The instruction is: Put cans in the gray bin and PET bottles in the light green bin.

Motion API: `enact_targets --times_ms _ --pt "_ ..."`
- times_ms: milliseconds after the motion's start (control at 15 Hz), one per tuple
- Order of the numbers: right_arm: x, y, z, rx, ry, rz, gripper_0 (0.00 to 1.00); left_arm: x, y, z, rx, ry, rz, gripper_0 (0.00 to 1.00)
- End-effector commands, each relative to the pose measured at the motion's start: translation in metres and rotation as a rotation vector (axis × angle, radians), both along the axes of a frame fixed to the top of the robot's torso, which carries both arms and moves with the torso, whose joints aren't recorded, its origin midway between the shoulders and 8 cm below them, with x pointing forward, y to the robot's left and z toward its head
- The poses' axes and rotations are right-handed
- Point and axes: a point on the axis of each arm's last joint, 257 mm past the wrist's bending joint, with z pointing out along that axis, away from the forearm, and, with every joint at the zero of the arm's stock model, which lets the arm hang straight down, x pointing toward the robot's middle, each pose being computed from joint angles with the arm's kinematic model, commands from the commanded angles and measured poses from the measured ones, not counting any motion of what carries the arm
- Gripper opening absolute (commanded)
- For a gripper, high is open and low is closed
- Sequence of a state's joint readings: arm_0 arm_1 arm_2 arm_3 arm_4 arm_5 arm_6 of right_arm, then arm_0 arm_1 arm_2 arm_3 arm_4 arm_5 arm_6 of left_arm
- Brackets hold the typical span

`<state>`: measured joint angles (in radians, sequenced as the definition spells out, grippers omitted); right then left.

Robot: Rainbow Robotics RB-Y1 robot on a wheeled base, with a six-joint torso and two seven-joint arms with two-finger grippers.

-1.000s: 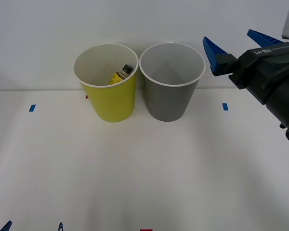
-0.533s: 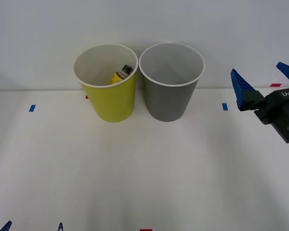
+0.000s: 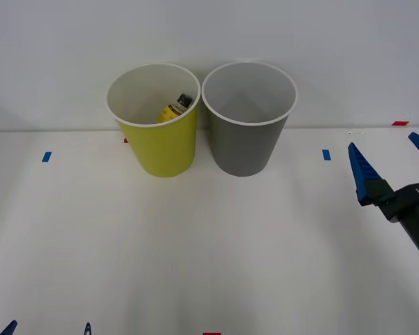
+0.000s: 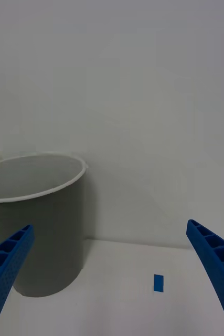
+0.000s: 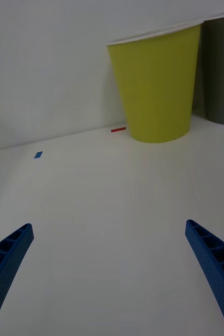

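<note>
The light green bin (image 3: 156, 143) stands at the back of the white table, and a small yellow PET bottle (image 3: 174, 109) with a black cap leans inside it. Touching its right side is the gray bin (image 3: 247, 143), whose visible inside is bare. Cans are out of view. My right gripper (image 3: 394, 164) hangs open and holds nothing, well above the table at the right edge, well right of the gray bin (image 4: 38, 226). My left gripper (image 3: 49, 328) is open at the near left edge, facing the light green bin (image 5: 156, 89) from a distance.
Blue tape marks (image 3: 47, 156) (image 3: 326, 154) lie on the table left and right of the bins. A red mark (image 3: 401, 123) sits at the far right. A white wall rises right behind the bins. Bare table spreads in front of them.
My right gripper has pulled back from beside the gray bin's rim, moving right and down toward the table's right edge, still open. The bins, the bottle and the left arm have not moved.
</note>
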<state>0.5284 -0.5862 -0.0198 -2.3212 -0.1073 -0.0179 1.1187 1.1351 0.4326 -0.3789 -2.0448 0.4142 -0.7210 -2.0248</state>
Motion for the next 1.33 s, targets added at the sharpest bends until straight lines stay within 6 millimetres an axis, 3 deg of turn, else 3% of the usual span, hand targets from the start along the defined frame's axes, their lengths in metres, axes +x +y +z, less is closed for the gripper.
enact_targets --times_ms 67,267,667,1000,1333 --pt "-0.019 -0.026 -0.051 0.011 0.029 -0.04 1.0 0.0 0.0 0.0 0.0 0.0 0.0 1.0" --pt "-0.04 -0.039 -0.075 0.02 0.04 -0.05 1.0 0.0 0.0 0.0 0.0 0.0 0.0 1.0" --pt "-0.093 -0.049 -0.097 0.038 0.058 -0.057 1.0 0.0 0.0 0.0 0.0 0.0 0.0 1.0" --pt "-0.138 -0.044 -0.116 0.095 0.104 -0.077 1.0 0.0 0.0 0.0 0.0 0.0 0.0 1.0" --pt "-0.162 -0.034 -0.131 0.166 0.141 -0.116 1.0 0.0 0.0 0.0 0.0 0.0 0.0 1.0"
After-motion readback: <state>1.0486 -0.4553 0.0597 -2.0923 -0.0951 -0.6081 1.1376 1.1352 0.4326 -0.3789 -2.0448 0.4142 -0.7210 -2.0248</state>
